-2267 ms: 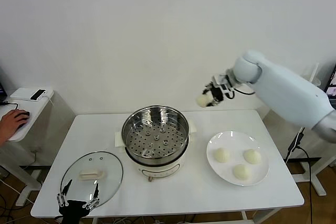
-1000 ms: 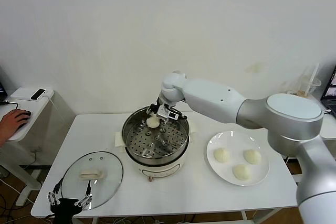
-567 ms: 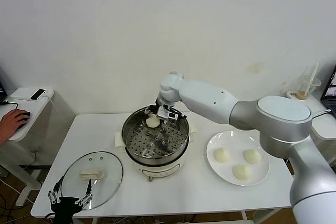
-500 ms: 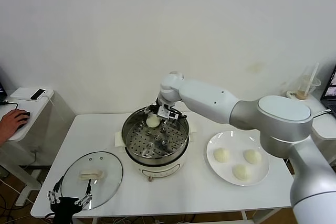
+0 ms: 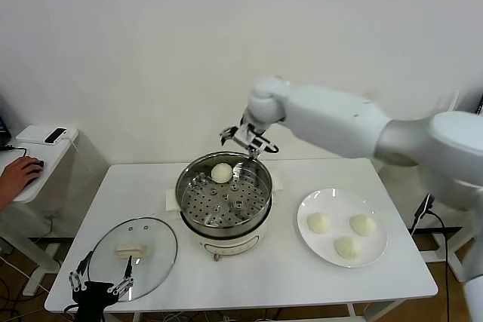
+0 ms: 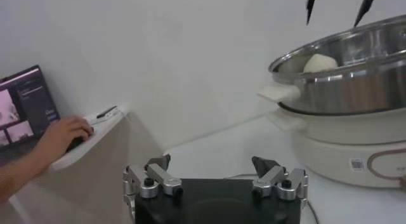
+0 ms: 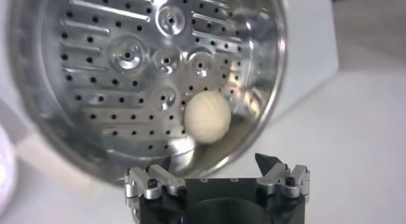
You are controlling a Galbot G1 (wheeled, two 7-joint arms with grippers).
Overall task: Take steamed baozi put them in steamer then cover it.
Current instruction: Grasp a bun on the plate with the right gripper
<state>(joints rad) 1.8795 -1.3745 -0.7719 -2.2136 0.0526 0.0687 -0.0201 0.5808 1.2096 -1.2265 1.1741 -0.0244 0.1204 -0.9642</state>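
While one bun (image 5: 221, 173) lay on the perforated tray at the back of the steamer (image 5: 224, 195), against the far wall, three buns (image 5: 345, 233) sat on the white plate (image 5: 305, 216) to the steamer's right. My right gripper (image 5: 248, 138) hung above the steamer's far rim, jaws spread wide and holding nothing, well clear of the bun below it. From that wrist I saw the bun (image 7: 207, 116) near the tray's edge and my fingertips (image 7: 156, 177) apart. The cover (image 5: 133, 256) lay flat on the table (image 5: 302, 273) to the steamer's front left, handle up. My left gripper (image 5: 97, 289) waited at the table's front edge just beside the cover, jaws wide, empty. A person's hand (image 5: 19, 173) rested on a side desk (image 5: 34, 171) at far left.
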